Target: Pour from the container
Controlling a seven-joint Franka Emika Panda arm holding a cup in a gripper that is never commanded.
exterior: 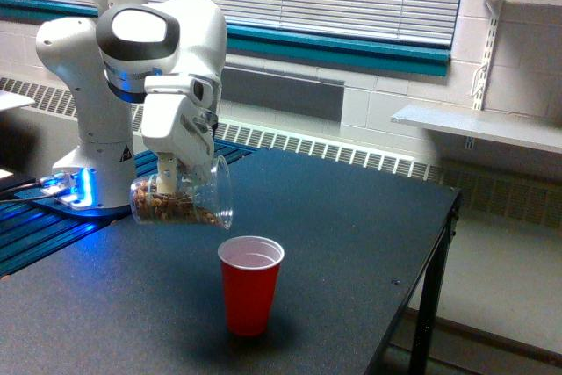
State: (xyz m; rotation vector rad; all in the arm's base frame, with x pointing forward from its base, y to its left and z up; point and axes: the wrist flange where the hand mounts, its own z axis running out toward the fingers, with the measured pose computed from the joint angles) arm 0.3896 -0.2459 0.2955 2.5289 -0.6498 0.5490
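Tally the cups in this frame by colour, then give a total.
Clear cup, brown pieces inside, tilted in the gripper: 1
Red cup, upright on the table: 1
Total cups: 2
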